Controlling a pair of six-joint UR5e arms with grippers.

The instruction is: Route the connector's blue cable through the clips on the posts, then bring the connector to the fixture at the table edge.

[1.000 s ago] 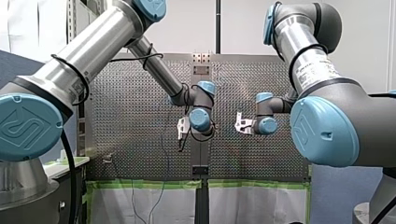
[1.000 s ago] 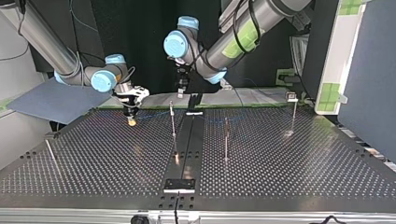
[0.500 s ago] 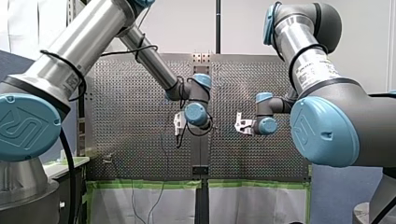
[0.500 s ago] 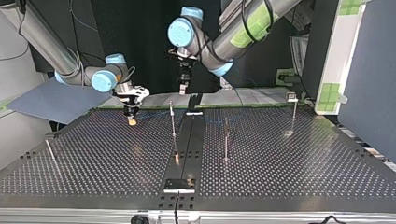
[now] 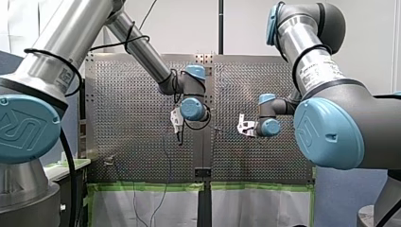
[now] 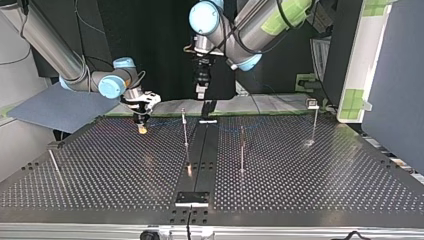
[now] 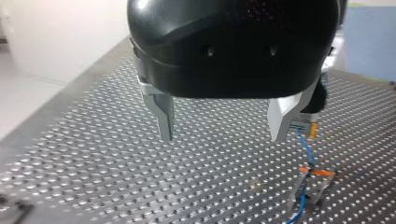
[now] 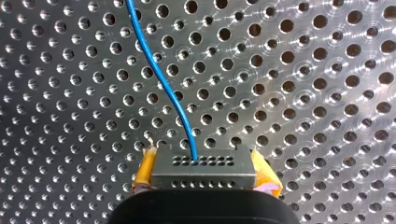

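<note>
1. The table (image 6: 310,180) is shiny and full of little holes.
2. The left gripper (image 7: 220,137) hangs high over the far middle. Its fingers are spread wide and hold nothing.
3. The right gripper (image 6: 141,125) sits low at the top view's left. Its yellow pads (image 8: 145,170) pinch the connector (image 8: 203,170).
4. Thin posts (image 6: 242,150) stand on the table.
5. The gray connector is just above the table.
6. The blue cable (image 8: 159,74) runs from the connector to a clip (image 7: 316,173).
</note>
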